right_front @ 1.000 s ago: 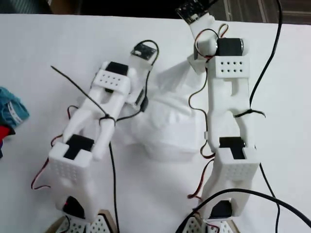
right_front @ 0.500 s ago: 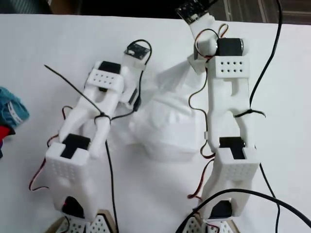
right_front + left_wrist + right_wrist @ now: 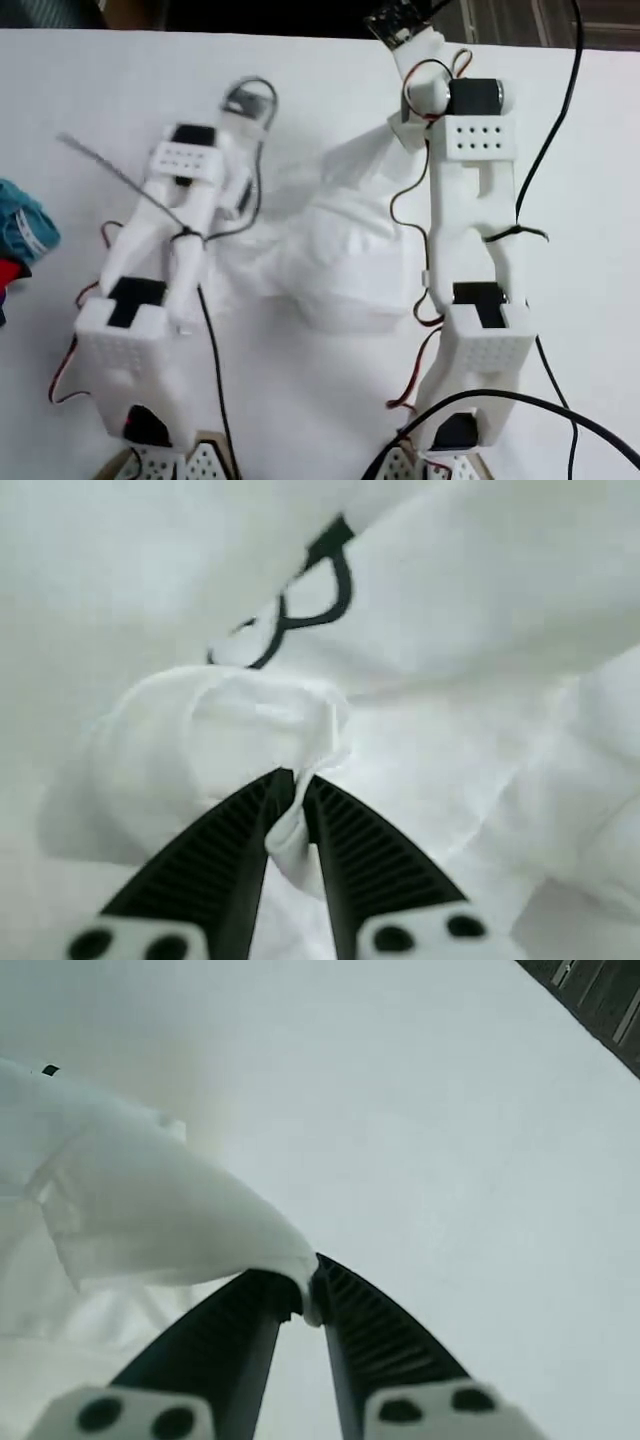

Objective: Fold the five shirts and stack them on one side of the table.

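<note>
A crumpled white shirt (image 3: pixel 335 260) lies in the middle of the white table (image 3: pixel 90 80), between the two arms. In the left wrist view my left gripper (image 3: pixel 297 788) is shut on a bunched fold of the white shirt (image 3: pixel 250 730), which has a black looped mark on it. My right gripper (image 3: pixel 305 1295) is shut on a corner of the white shirt (image 3: pixel 160 1210), held over the far part of the table. In the high view the left arm (image 3: pixel 175 230) is at the shirt's left edge and the right arm (image 3: pixel 470 190) runs along its right side.
At the table's left edge lies a heap of teal (image 3: pixel 22 228) and red (image 3: pixel 6 272) cloth. Black cables (image 3: pixel 560 110) run along the right arm. A dark floor lies beyond the table's far edge (image 3: pixel 250 15). Bare table spreads at far left and right.
The left arm has swung to the left and pulled the shirt's left edge out with it, so the cloth spreads wider. The right arm has stayed put.
</note>
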